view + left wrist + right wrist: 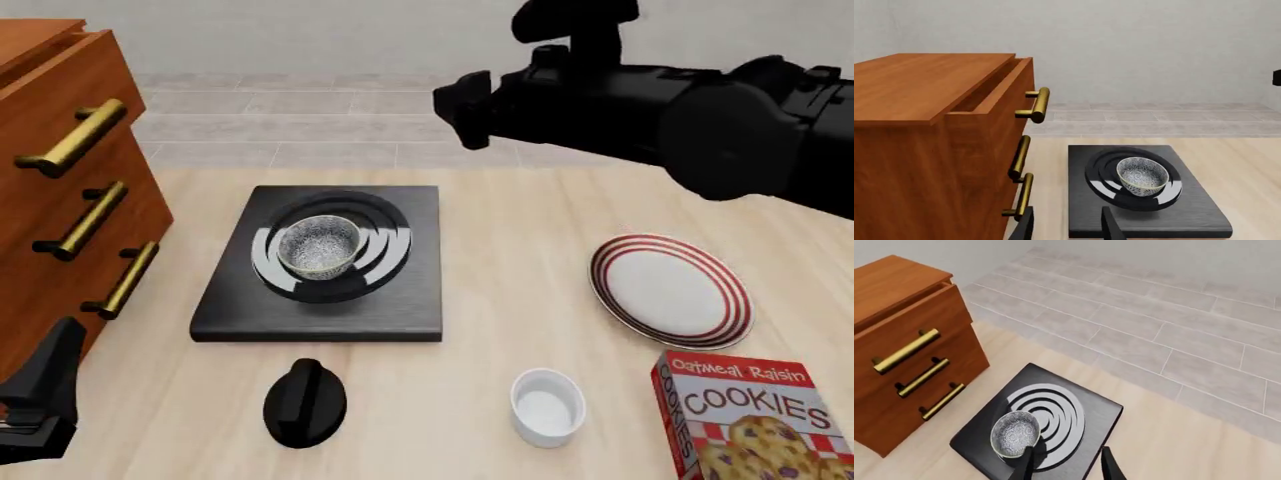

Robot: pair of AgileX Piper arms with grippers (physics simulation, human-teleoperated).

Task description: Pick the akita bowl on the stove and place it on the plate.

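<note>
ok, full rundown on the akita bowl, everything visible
The akita bowl is small and round, speckled grey-white and glazed inside and out; it looks ceramic and empty. It sits upright on the ringed burner of the stove, toward the burner's left side in the front view. Nothing but the stove touches it. The right gripper hovers open above, not in contact.

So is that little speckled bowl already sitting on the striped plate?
No, the akita bowl sits on the stove, and the plate holds nothing.

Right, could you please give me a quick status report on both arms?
Both grippers open, empty: right gripper above stove, left low beside it. Akita bowl on burner. Plate bare, path clear.
</note>
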